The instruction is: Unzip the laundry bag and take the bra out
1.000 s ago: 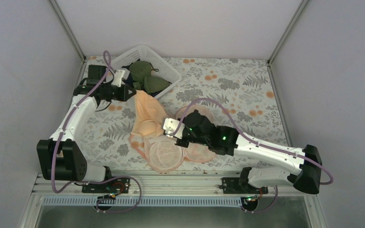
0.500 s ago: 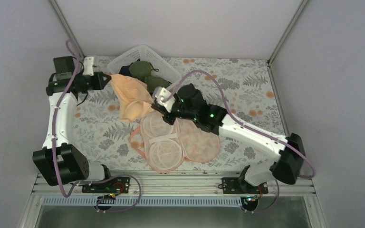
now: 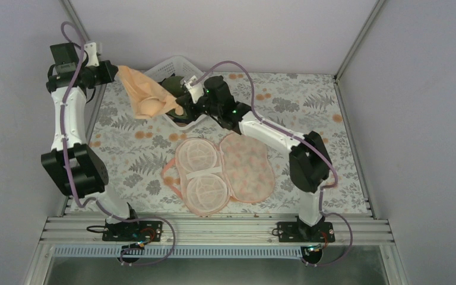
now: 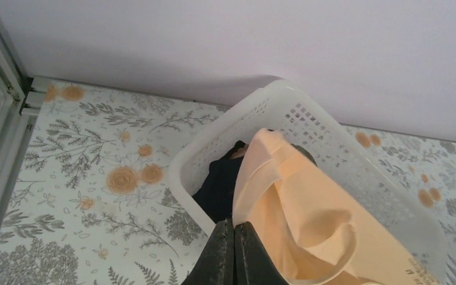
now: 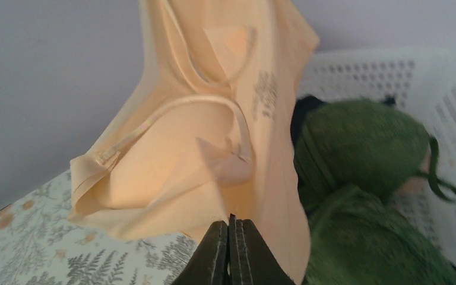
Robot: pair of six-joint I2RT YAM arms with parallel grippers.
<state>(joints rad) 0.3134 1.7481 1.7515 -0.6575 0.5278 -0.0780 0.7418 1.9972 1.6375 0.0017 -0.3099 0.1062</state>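
The peach bra (image 3: 145,95) hangs in the air between my two grippers, above the table's far left and the basket's near corner. My left gripper (image 3: 114,72) is shut on its upper edge; in the left wrist view the bra (image 4: 314,214) runs from my closed gripper (image 4: 235,224). My right gripper (image 3: 182,102) is shut on the other end; in the right wrist view the bra (image 5: 202,136) spreads above the closed gripper (image 5: 230,221). The laundry bag (image 3: 222,169) lies open and flat on the table, mesh cup frames on its left half, flower print on its right.
A white lattice basket (image 3: 208,80) stands at the back of the table with olive-green bras (image 5: 356,148) and a dark garment (image 4: 217,187) inside. The back wall and left frame post are close behind my left arm.
Both arms have carried the bra back, from over the open bag to the far left beside the basket. The bag stays open on the table.
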